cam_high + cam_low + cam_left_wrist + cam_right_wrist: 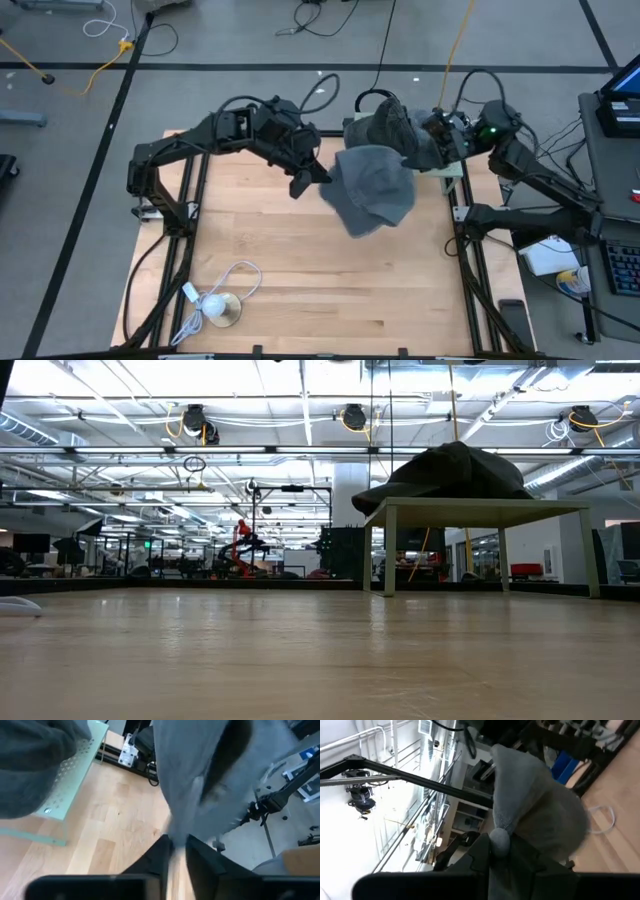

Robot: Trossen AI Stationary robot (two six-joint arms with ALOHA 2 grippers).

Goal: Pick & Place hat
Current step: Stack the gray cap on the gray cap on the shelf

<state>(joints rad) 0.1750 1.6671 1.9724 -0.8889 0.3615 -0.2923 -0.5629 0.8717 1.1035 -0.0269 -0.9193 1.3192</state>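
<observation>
Grey hat (soft, crumpled) is hanging above the bench, left gripper and right gripper jaws both clamping its fabric.

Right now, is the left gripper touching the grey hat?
Touching. In the left wrist view, the left gripper has grey hat fabric pinched between its two fingers.

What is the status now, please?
Left end effector and right end effector both shut on grey hat, held above table. Dark hat on small stand.
</observation>
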